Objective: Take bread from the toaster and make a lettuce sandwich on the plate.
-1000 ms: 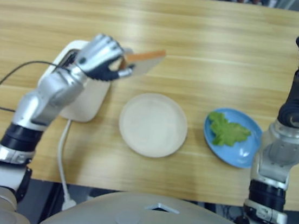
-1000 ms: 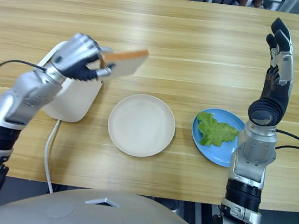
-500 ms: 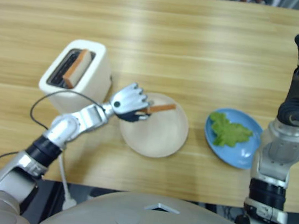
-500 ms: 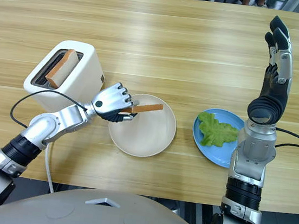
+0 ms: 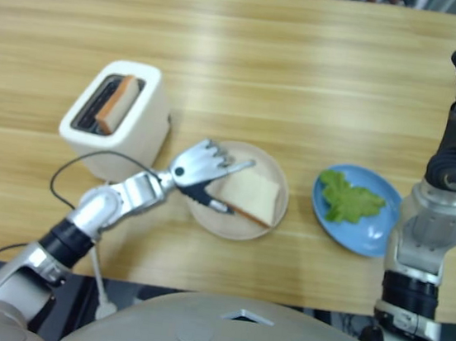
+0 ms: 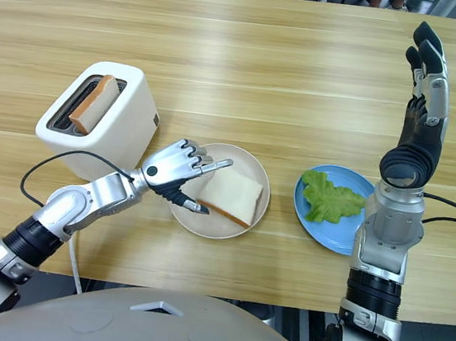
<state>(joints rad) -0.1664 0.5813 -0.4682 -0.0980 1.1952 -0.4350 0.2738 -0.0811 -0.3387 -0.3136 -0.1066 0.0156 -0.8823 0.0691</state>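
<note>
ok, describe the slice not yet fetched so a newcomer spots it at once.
On the wooden table, find the white toaster at the robot's left. The slice in its slot stands on edge, brown crust up, unlike the flat slice on the cream plate.

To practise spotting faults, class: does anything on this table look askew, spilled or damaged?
Nothing stands out. One bread slice lies flat on the plate, a second slice stands in the toaster, and the lettuce sits on the blue plate.
</note>
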